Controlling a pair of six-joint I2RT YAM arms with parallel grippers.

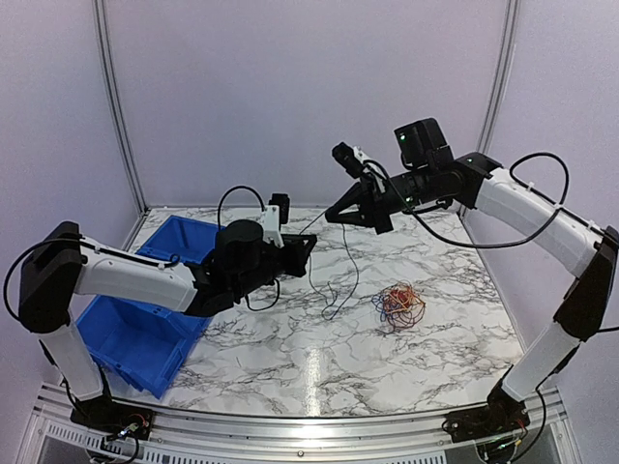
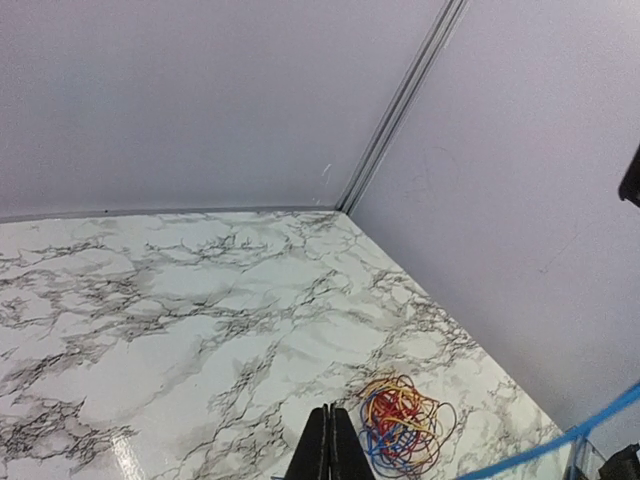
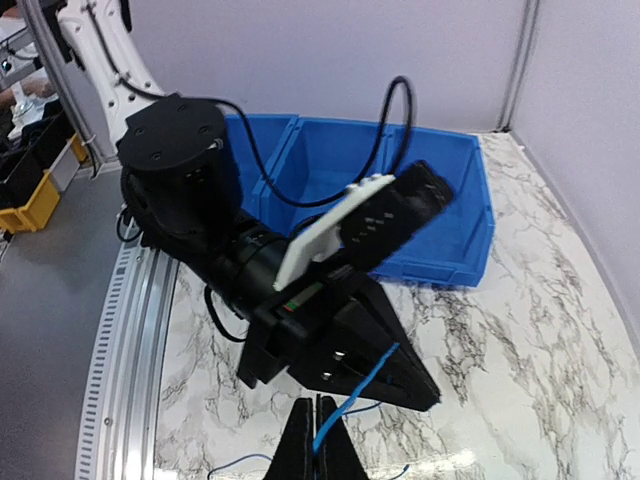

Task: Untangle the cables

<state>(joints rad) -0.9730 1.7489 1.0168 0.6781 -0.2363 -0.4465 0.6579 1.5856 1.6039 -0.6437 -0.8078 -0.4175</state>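
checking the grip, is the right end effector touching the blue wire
Touching: the right wrist view shows the blue wire pinched in the shut right end effector.

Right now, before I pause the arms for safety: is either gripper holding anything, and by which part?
One blue cable, pinched by both: the right gripper and left gripper grip it close together along its length, slack hanging below.

Bright cables on veined marble

The cables (image 1: 399,305) mix orange, red, blue and yellow on a table (image 1: 290,360) patterned as white marble with grey-black veins. A blue cable (image 3: 352,392) shows against the black left claw (image 1: 311,251); the right claw (image 3: 318,440) is black too. The arms (image 1: 131,280) are white with black joints, the bin (image 1: 145,333) is solid blue, and the walls (image 1: 309,87) are plain pale lilac-grey.
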